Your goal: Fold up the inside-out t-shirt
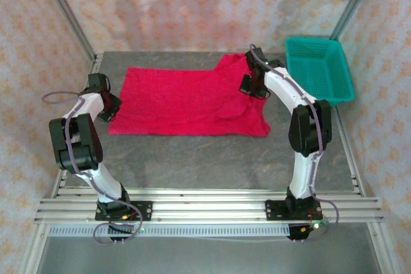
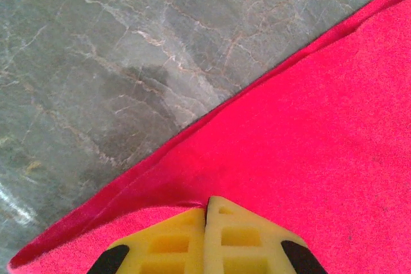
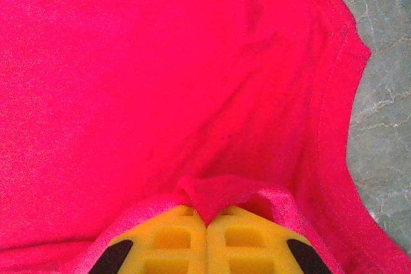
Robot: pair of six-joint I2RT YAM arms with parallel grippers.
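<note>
My left gripper is clamped shut on the t-shirt's left hem, I think; right gripper pinches its right side. It's mostly flat, but I judge the folding in half already under way.

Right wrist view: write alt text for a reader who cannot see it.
The right gripper, yellow and shut, pinches a small raised fold of a bright red t-shirt at the bottom centre. The wrinkled red cloth covers most of the picture, and a strip of grey marbled table shows along the right edge.

Red t-shirt lies spread mostly flat across grey table.
</note>
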